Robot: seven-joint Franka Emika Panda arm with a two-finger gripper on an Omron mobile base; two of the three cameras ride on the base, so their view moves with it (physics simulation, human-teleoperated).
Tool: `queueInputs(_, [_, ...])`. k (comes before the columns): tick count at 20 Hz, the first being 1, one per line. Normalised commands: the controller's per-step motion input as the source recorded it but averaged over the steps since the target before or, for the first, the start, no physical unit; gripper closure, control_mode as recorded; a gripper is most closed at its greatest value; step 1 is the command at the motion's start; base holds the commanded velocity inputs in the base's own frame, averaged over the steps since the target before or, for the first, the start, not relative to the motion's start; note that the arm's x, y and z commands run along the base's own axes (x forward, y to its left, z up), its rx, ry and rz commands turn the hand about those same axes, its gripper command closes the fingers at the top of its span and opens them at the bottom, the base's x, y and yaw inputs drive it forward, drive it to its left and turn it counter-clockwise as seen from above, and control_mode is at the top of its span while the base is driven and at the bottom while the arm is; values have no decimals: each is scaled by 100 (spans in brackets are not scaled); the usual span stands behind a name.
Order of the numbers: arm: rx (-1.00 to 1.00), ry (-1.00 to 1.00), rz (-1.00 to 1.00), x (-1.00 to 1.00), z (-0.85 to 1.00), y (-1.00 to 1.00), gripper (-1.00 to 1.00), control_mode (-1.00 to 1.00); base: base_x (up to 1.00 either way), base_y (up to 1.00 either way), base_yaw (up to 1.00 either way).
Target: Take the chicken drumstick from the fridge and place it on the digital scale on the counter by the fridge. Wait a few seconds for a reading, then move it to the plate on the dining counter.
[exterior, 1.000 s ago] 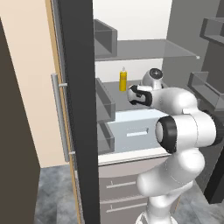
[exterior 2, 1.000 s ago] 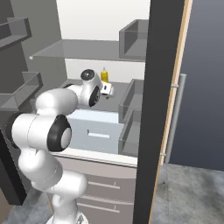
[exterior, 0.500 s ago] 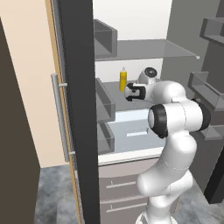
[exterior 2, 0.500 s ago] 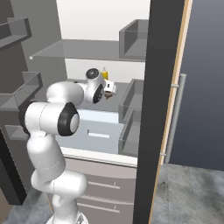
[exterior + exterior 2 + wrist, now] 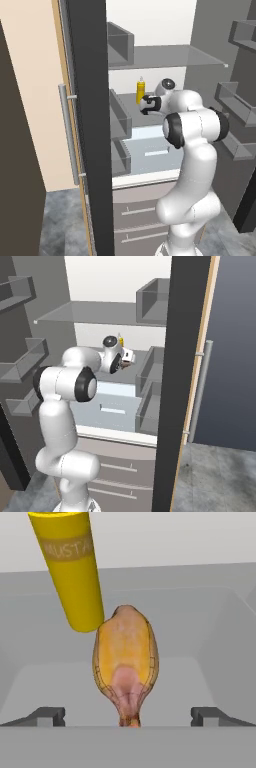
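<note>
The claw [image 5: 128,716] is being held wide open, its fingertips [image 5: 47,716] flanking the chicken drumstick [image 5: 126,662] so the narrow bone end is lined up between them. The drumstick is lying on the fridge [image 5: 150,60] shelf [image 5: 200,672], toward its rear edge, touching or just in front of a yellow mustard bottle [image 5: 70,567]; contact cannot be told. Nothing is being gripped yet.

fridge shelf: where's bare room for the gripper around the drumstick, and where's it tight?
In the hand view, bare grey shelf lies right of the chicken drumstick, out to the side wall, and bare shelf lies to its lower left. It is crowded at the upper left: the yellow mustard bottle stands against the drumstick's far end. The gripper fingertips straddle the near end, open.
</note>
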Motion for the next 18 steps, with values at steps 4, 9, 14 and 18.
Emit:
queueInputs(4, [0, 0, 0, 35, -24, -1, -100, -100, 0, 0, 0])
queueInputs(9, [0, 0, 0, 41, -22, 0, -100, -100, 0, 0, 0])
queueInputs(14, [0, 0, 0, 44, -19, 0, -100, -100, 0, 0, 0])
queueInputs(18, [0, 0, 0, 39, -17, 0, -100, -100, 0, 0, 0])
